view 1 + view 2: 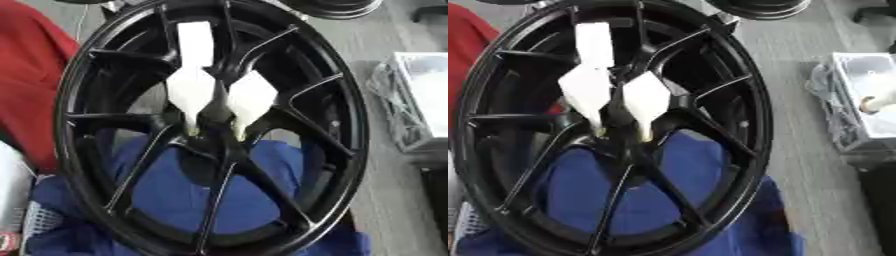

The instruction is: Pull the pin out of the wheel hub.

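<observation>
A large black spoked wheel [352,150] fills both views, tilted, with its hub [215,142] near the middle. Two white tapered pieces, a left one [191,90] and a right one [252,97], point down at the hub. Their yellowish tips [192,131] touch or sit just above the hub's centre, one on each side. A white flat bar [195,42] runs up from the left piece toward the rim. I cannot make out a separate pin between the tips. Neither of my black hands shows in either view.
A blue cloth [175,195] lies under the wheel's lower half, and red fabric [31,85] is at the left. A clear plastic box [868,95] stands on the grey floor at the right. Another black wheel [337,7] sits at the top edge.
</observation>
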`<state>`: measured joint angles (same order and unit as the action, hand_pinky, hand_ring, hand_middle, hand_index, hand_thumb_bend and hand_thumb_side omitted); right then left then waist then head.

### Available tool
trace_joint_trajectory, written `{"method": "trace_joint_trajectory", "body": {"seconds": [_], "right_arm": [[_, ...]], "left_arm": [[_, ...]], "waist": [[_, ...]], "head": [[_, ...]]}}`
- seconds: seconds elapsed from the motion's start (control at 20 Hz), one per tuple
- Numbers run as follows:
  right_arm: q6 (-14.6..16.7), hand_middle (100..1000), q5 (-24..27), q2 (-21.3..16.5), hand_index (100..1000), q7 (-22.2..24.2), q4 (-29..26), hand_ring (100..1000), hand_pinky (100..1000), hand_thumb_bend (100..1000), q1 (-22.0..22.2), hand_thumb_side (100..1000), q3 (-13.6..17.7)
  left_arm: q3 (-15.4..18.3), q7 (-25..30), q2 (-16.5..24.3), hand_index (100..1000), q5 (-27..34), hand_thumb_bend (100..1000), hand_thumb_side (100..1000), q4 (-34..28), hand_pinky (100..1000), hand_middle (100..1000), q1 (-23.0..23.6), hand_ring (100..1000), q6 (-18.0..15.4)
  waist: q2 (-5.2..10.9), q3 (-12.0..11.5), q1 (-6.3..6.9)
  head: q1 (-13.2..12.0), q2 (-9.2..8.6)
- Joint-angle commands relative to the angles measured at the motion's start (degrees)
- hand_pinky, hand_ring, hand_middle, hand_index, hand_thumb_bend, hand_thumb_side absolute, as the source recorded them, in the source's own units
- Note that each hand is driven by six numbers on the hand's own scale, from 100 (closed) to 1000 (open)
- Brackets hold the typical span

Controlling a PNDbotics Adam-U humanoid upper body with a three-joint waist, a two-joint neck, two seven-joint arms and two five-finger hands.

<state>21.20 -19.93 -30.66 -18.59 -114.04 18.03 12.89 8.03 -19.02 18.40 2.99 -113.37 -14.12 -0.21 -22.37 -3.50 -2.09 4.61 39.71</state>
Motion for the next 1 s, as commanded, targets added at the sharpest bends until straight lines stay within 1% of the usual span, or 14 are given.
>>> {"method": "trace_joint_trajectory", "body": {"seconds": [0.05,0.1,0.2,0.25,0.3,0.5,0.55,0.6,0.65,0.7,0.75,0.8,0.85,1.0], "right_arm": [[-5.58,785,-15.07,7.81,846,-0.17,-0.55,837,832,100,0.44,293,-4.56],[-7.42,824,-18.25,10.5,865,1.08,-0.55,862,844,100,0.23,326,-5.74],[-10.53,930,-22.01,14.77,902,3.63,-0.55,918,874,100,-0.38,334,-6.88],[-11.98,964,-22.96,16.41,913,4.63,-0.55,939,883,100,-0.67,274,-6.95],[-13.38,973,-23.35,17.8,915,5.31,-0.55,949,888,100,-1.01,210,-6.84],[-15.97,972,-21.52,20.47,908,5.27,-0.55,954,888,100,-2.05,207,-6.14],[-16.06,967,-20.87,20.64,905,4.9,-0.55,952,886,100,-2.15,210,-6.03],[-15.87,955,-20.16,20.68,897,4.37,-0.55,944,883,100,-2.27,305,-5.98],[-15.39,939,-19.34,20.64,887,3.59,-0.55,935,878,100,-2.38,298,-6.01],[-14.58,912,-18.3,20.55,868,2.31,-0.55,916,868,100,-2.52,393,-6.15],[-13.76,912,-17.25,20.42,868,0.86,-0.55,916,868,100,-2.54,393,-6.34],[-12.74,885,-16.14,20.19,866,-0.96,-0.55,901,859,100,-2.66,445,-6.71],[-11.78,870,-15.14,19.92,858,-2.85,-0.55,888,853,100,-2.68,463,-7.16],[-8.87,841,-12.76,18.9,823,-7.27,-0.55,856,844,100,-2.95,490,-9.03]], "left_arm": [[0.57,-0.32,0.11,626,-0.04,596,486,-1.22,589,587,-0.35,804,-0.04],[0.58,-0.33,-0.03,625,0.01,596,487,-1.22,589,587,-0.37,804,-0.02],[0.62,-0.36,-0.16,626,0.05,597,487,-1.22,590,587,-0.39,804,-0.01],[0.64,-0.39,-0.18,626,0.04,597,487,-1.22,590,588,-0.39,805,-0.04],[0.65,-0.43,-0.21,626,0.08,595,484,-1.22,590,588,-0.38,805,-0.06],[0.58,-0.35,-0.24,626,0.15,596,484,-1.22,591,588,-0.33,805,-0.05],[0.57,-0.32,-0.23,626,0.13,596,485,-1.22,591,588,-0.31,805,-0.04],[0.54,-0.28,-0.22,625,0.12,605,481,-1.22,591,588,-0.31,806,-0.03],[0.51,-0.24,-0.2,625,0.11,596,485,-1.22,591,588,-0.33,805,-0.03],[0.47,-0.19,-0.17,626,0.12,595,486,-1.22,592,588,-0.37,806,-0.07],[0.44,-0.16,-0.14,626,0.12,595,486,-1.22,592,588,-0.41,806,-0.1],[0.4,-0.12,-0.13,625,0.14,594,486,-1.22,592,588,-0.43,806,-0.1],[0.35,-0.07,-0.14,625,0.17,594,486,-1.22,592,588,-0.46,806,-0.08],[0.22,0.07,-0.19,625,0.26,593,486,-1.22,592,588,-0.57,806,-0.03]], "waist": [[0.79,0.21,0.2],[0.81,0.34,0.39],[0.91,0.59,0.75],[0.95,0.73,0.92],[0.97,0.86,1.1],[1.02,1.41,1.62],[1.01,1.53,1.7],[1.0,1.63,1.78],[0.98,1.68,1.81],[0.96,1.69,1.81],[0.93,1.69,1.78],[0.91,1.66,1.73],[0.89,1.61,1.66],[0.82,1.39,1.37]], "head": [[-0.62,0.01],[-0.74,-0.02],[-0.83,-0.19],[-0.76,-0.36],[-0.62,-0.58],[-0.39,-1.1],[-0.39,-1.14],[-0.37,-1.12],[-0.32,-1.07],[-0.22,-1.06],[-0.15,-1.09],[-0.09,-1.25],[-0.03,-1.4],[0.29,-1.68]]}}
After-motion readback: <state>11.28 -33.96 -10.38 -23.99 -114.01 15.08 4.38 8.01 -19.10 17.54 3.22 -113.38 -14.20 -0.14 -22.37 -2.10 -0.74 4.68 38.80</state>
